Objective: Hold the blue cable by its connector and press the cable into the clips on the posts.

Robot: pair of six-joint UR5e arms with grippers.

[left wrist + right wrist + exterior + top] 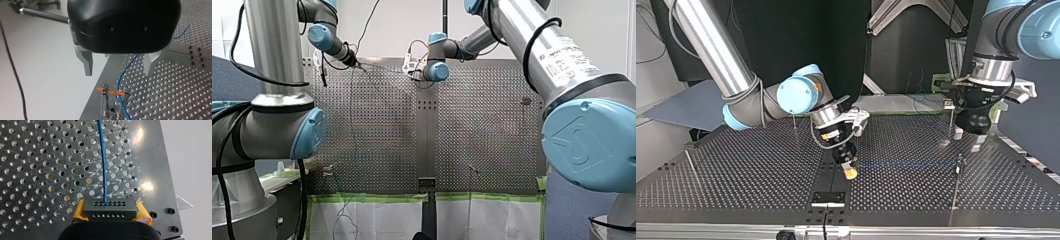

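The right gripper point(110, 211) clamps the black connector point(110, 206) well apart from the clip post point(106, 102), seemingly to draw the blue cable point(103, 165) taut toward that post, over which the left gripper point(118, 71) hangs with jaws spread and empty, likely ready to press the cable down.

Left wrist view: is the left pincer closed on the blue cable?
No: the left pincer is open, its metal fingers set wide apart, and the blue cable runs beneath the gap, touching neither.

"UNIVERSAL ROBOTS" on my right arm point(562, 56)
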